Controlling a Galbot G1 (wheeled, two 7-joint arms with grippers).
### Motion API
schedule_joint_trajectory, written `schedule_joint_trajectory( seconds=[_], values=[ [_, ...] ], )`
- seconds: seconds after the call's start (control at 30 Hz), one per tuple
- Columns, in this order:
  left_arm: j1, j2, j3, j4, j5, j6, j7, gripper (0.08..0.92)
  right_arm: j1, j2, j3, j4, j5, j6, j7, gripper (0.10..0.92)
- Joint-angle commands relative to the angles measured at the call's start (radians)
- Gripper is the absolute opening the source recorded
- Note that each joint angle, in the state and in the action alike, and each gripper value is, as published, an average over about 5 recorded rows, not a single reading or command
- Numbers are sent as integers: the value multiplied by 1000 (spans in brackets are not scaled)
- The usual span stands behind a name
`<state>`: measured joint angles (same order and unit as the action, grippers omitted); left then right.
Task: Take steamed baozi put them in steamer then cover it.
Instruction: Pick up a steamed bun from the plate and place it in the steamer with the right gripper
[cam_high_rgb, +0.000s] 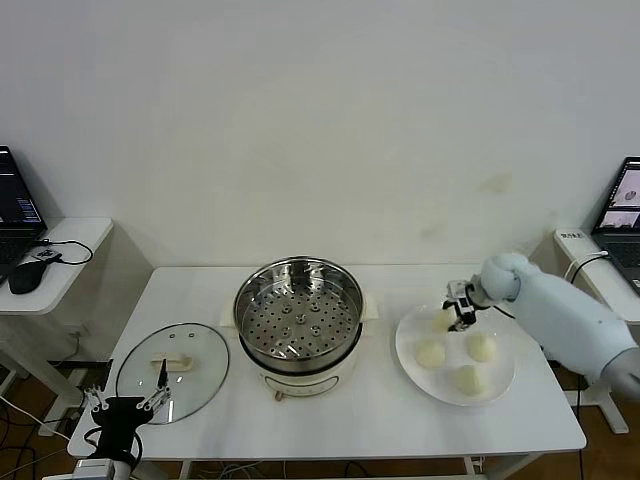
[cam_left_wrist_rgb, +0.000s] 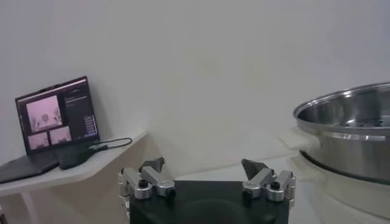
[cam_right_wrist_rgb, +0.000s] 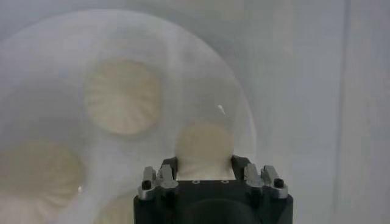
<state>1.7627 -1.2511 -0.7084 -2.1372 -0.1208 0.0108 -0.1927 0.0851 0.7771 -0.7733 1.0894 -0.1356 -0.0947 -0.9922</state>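
Gripping the far-left bun (cam_high_rgb: 443, 319) on the plate (cam_high_rgb: 500, 385), the right gripper (cam_high_rgb: 460, 312) pinches its soft sides; squeeze lightly. The left gripper (cam_high_rgb: 125, 401) waits open by the lid (cam_high_rgb: 200, 362).

You face a plain white wall (cam_high_rgb: 320, 120) behind a white table (cam_high_rgb: 330, 415). Off the table's left edge stands a higher white side table (cam_high_rgb: 60, 260) with a laptop (cam_high_rgb: 15, 215), a dark mouse (cam_high_rgb: 25, 278) and a cable. Off its right edge, another laptop (cam_high_rgb: 622, 215) sits open.
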Motion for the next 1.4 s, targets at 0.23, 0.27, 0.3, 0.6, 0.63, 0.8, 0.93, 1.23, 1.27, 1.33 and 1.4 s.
schedule_joint_trajectory(
  seconds=[0.23,0.27,0.3,0.6,0.63,0.8,0.93,1.23,1.27,1.33,1.4],
  values=[
    [0,12,2,-1,-24,-7,2,823,416,-35,-257,163,272,-4,-2,577],
    [0,13,2,-1,-25,-7,2,823,453,-17,-286,170,290,-5,1,577],
    [-2,14,2,-1,-26,-8,2,823,486,4,-313,176,307,-5,6,577],
    [-20,19,7,14,-34,-7,4,823,585,264,-437,162,406,43,71,577],
    [-22,19,7,14,-35,-7,4,823,587,298,-449,155,408,57,76,577],
    [-29,20,-3,14,-42,-5,6,823,563,442,-509,109,368,146,103,577],
    [-30,19,-11,13,-44,-4,7,823,528,513,-548,66,294,219,118,577],
    [-35,11,-11,14,-44,-5,8,823,445,590,-569,-52,122,363,139,577],
    [-36,10,-10,14,-44,-6,8,823,439,594,-570,-59,108,376,142,577],
    [-38,9,-10,14,-44,-6,8,823,426,602,-570,-74,80,400,149,577],
    [-39,9,-10,14,-44,-6,9,823,411,612,-568,-92,55,424,161,577]
  ],
)
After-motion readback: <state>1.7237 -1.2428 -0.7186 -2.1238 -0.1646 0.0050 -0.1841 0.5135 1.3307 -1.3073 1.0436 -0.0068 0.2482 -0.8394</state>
